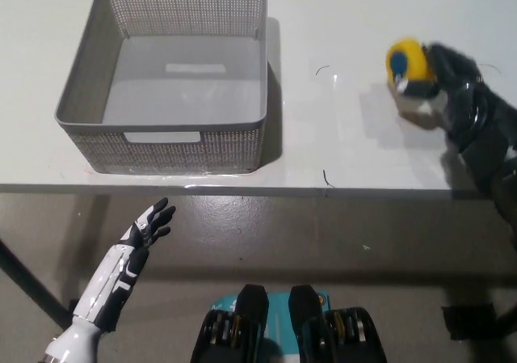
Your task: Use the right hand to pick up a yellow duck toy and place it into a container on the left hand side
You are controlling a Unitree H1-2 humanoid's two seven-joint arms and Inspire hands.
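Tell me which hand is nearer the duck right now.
Right. The black right hand is shut on the yellow duck, over the table's right side. The white left hand is far off, open, below the table edge near the gray basket.

My right hand [452, 88] holds the duck toy [408, 62] above the table [339, 137], well right of the basket [166, 128]; my left hand [133, 246] hangs below the basket's near side
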